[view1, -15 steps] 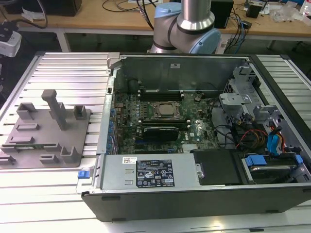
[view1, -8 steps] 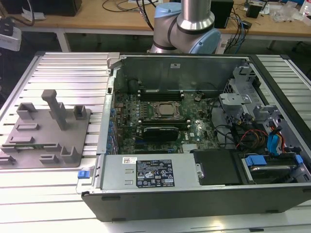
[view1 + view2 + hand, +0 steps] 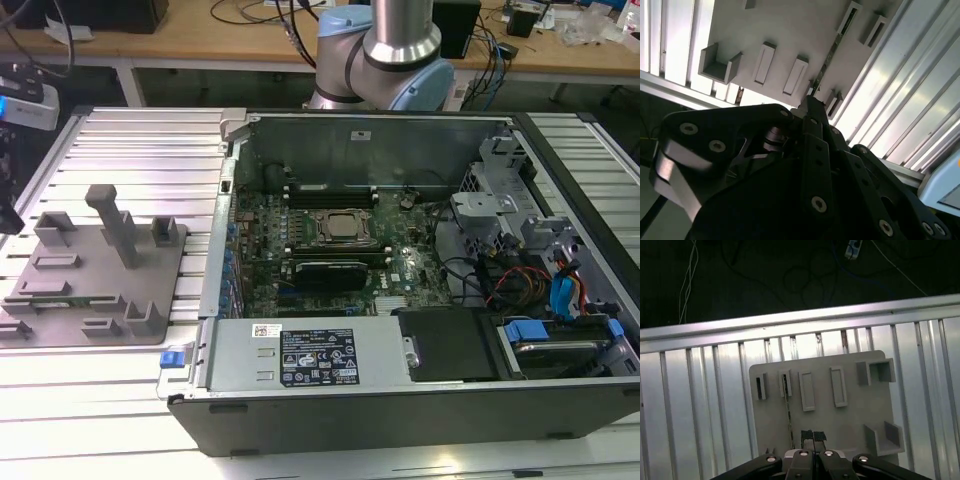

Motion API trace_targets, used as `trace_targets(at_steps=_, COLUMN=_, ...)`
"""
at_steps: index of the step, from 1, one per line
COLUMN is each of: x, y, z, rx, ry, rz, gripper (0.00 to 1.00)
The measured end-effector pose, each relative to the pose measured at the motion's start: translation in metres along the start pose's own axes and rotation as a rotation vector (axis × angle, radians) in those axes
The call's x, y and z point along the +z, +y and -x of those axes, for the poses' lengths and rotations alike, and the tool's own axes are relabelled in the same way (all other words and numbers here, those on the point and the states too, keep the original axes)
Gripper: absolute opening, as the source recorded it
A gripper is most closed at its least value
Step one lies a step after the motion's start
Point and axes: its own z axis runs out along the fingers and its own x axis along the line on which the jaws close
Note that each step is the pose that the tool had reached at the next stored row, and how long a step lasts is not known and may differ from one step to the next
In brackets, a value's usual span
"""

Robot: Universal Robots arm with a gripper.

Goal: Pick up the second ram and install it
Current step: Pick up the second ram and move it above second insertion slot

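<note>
The gripper [image 3: 813, 436] hangs over the grey holder plate [image 3: 845, 425], near the plate's edge; in the first wrist view its two dark fingertips [image 3: 807, 435] stand together, with no more than a thin line between them and nothing held there. The second ram [image 3: 789, 415] is on this plate; it shows as a thin, long strip on its edge, running from one narrow slot block [image 3: 785, 385] toward the gripper. The strip passes just beside the fingertips, not between them; whether a finger touches it I cannot tell.

In the second wrist view the second ram [image 3: 827, 60] runs slantwise across the holder plate [image 3: 790, 25], and the black tip of the gripper [image 3: 809, 104] is close to its near end.

In the exterior view the holder plate [image 3: 95, 268] lies on the ribbed aluminium table [image 3: 130, 140], at the exterior view's left of the open computer case [image 3: 300, 410]; the two are near but apart. Inside the case the motherboard [image 3: 405, 270] lies flat, with the CPU socket [image 3: 340, 228] in its middle; the arm's base [image 3: 385, 50] stands behind the case.
</note>
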Motion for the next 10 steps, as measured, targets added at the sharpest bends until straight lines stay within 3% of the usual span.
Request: trace_targets(at_steps=10, x=0.0229, y=-0.0011, z=-0.0005, rx=0.0, ry=0.0, rz=0.0, gripper=0.08)
